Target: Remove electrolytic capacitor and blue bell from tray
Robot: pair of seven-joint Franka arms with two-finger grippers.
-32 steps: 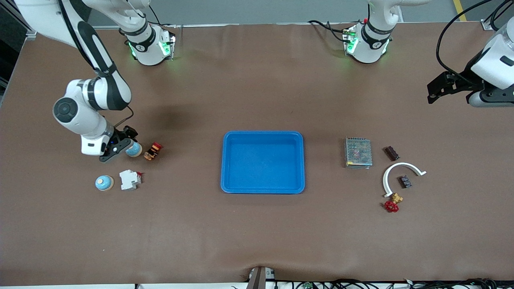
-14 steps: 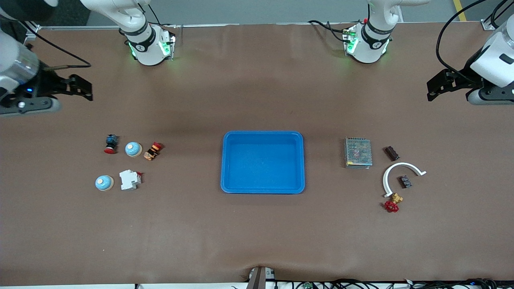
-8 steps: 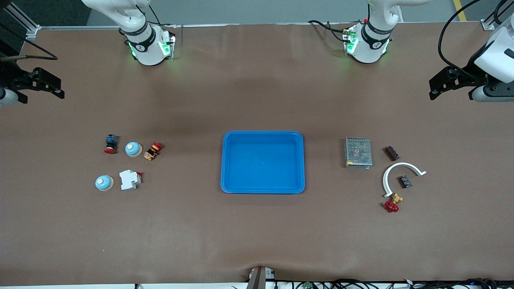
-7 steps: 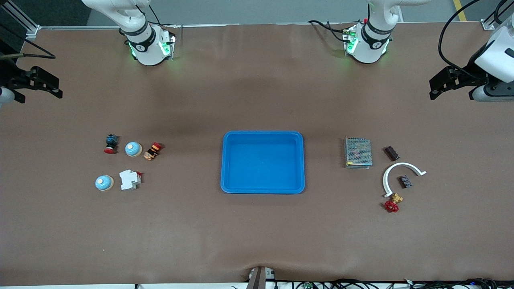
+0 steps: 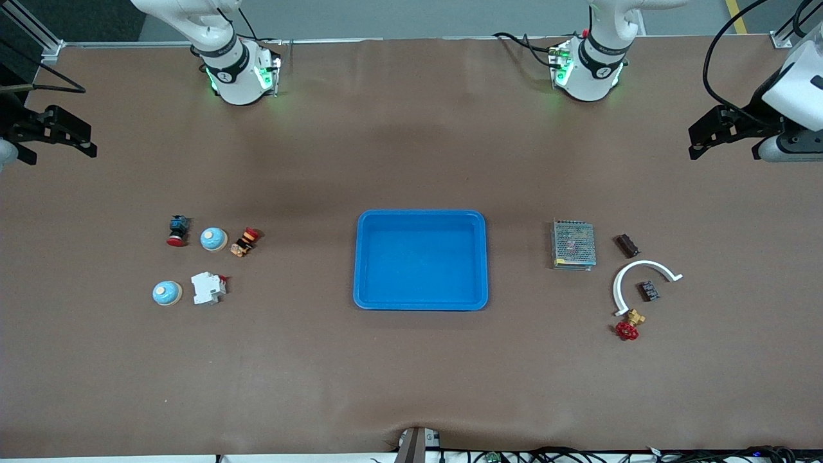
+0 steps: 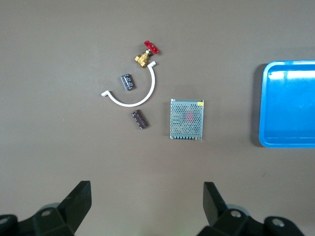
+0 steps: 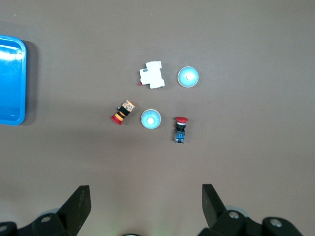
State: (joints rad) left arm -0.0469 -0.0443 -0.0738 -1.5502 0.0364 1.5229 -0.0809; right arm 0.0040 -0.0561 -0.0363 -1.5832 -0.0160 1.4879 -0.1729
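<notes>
Two light-blue dome bells (image 5: 213,239) (image 5: 167,293) lie toward the right arm's end of the table; they also show in the right wrist view (image 7: 150,119) (image 7: 188,77). Two small dark capacitors (image 5: 627,245) (image 5: 648,291) lie toward the left arm's end, also in the left wrist view (image 6: 140,119) (image 6: 128,81). An empty blue tray (image 5: 420,215) sits mid-table. My right gripper (image 5: 56,145) (image 7: 146,194) is open and empty, high over its end of the table. My left gripper (image 5: 723,145) (image 6: 146,191) is open and empty, high over its end.
By the bells lie a white breaker (image 5: 208,287), a red-orange push button (image 5: 245,241) and a blue-red push button (image 5: 177,230). By the capacitors lie a mesh power supply (image 5: 573,244), a white arc (image 5: 633,273) and a red-handled brass valve (image 5: 629,326).
My right gripper rose from beside the bell nearly straight up, empty; the blue-red push button came into view. My left gripper shifted only slightly.
</notes>
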